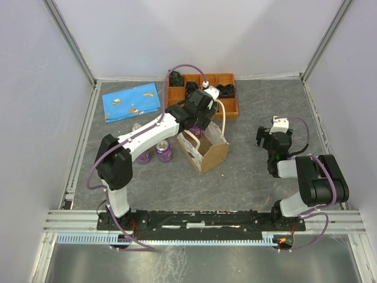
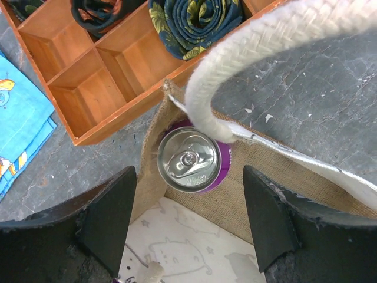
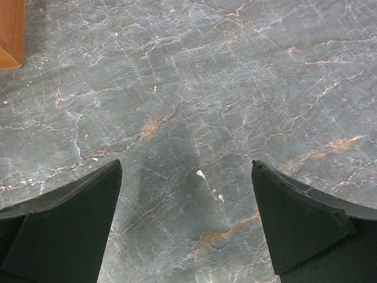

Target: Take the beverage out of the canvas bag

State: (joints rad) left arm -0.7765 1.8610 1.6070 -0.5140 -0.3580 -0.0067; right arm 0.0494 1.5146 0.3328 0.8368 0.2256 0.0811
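The can [image 2: 189, 160] stands upright in the bag [image 2: 265, 159], in the corner nearest the tray [image 2: 112, 127], long axis vertical, lid up. The left gripper [image 2: 189, 174] hangs above it, jaws spread wide, gripping nothing. The right gripper [image 3: 186, 168] gapes empty over the table [image 3: 194, 76].

Cloth, metal, wood
Coarse woven canvas bag [image 2: 271, 171] with braided rope handle [image 2: 247, 53]; glossy metal-topped purple can [image 2: 189, 160]; smooth wooden tray [image 2: 79, 100]; matt veined desk [image 3: 194, 88].

Left gripper [image 2: 188, 177] jaws spread wide, right gripper [image 3: 185, 168] likewise
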